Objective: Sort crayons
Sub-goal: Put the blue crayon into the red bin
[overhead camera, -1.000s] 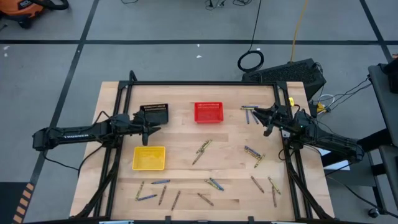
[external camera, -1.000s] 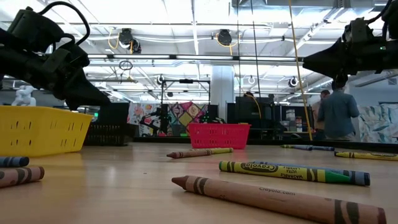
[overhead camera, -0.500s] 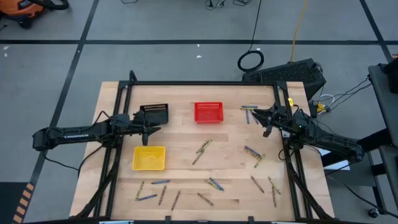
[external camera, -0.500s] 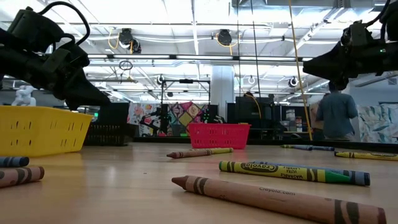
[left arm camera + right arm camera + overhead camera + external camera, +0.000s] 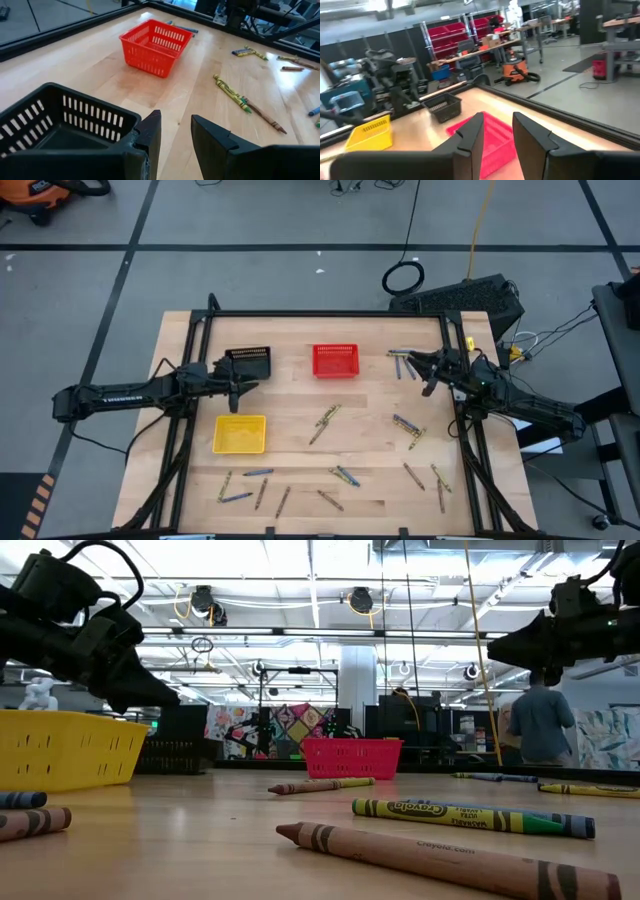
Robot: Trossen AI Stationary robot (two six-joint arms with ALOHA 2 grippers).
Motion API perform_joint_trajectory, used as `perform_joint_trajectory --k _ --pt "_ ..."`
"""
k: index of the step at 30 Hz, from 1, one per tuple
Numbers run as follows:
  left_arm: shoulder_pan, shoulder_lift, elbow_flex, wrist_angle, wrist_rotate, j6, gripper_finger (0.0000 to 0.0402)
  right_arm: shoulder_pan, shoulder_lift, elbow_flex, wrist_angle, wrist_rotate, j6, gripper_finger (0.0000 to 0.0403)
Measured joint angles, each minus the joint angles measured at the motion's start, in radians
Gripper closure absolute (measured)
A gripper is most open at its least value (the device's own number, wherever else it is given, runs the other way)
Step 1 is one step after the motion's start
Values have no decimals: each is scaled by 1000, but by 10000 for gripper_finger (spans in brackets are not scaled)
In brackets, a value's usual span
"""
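both arms hover over the tabletop, nothing held, crayons lying loose on the wood.

the left gripper (image 5: pixel 237 388) hangs between the black basket (image 5: pixel 247 363) and the yellow basket (image 5: pixel 240 434), its jaws spread with a bare gap between them and nothing in it. the right gripper (image 5: pixel 428 374) hangs beside a small cluster of crayons (image 5: pixel 403 360) near the far right of the tabletop (image 5: pixel 370 405), to the right of the red basket (image 5: pixel 335 361); its jaws also stand apart and empty. other crayons lie scattered: a pair (image 5: pixel 324 423) in the middle, some (image 5: pixel 408 428) on the right, a spread (image 5: pixel 252 485) along the near edge. a person (image 5: pixel 541 722) stands in the room beyond.
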Motion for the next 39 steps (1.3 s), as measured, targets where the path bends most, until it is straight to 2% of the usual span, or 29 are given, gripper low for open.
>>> perform_joint_trajectory --k 6,12,17,21,26,31,35,39 --pt "0 0 0 1 43 -2 277 0 0 0 0 1 123 274" --pt "0 0 4 58 44 -27 269 0 0 0 30 1 133 243" --pt "0 0 97 46 79 -104 269 0 0 1 211 -34 127 242" --pt "0 22 216 -112 82 -85 269 0 0 40 234 -83 98 242" --pt "0 94 362 -324 52 -27 269 0 13 111 170 -80 56 242" --pt "0 157 430 -355 52 27 269 0 73 210 61 -50 -21 243" --pt "0 215 484 -498 33 28 269 0 178 333 -165 44 -30 243" --pt "0 286 519 -625 -24 25 269 0 335 447 -323 54 20 243"
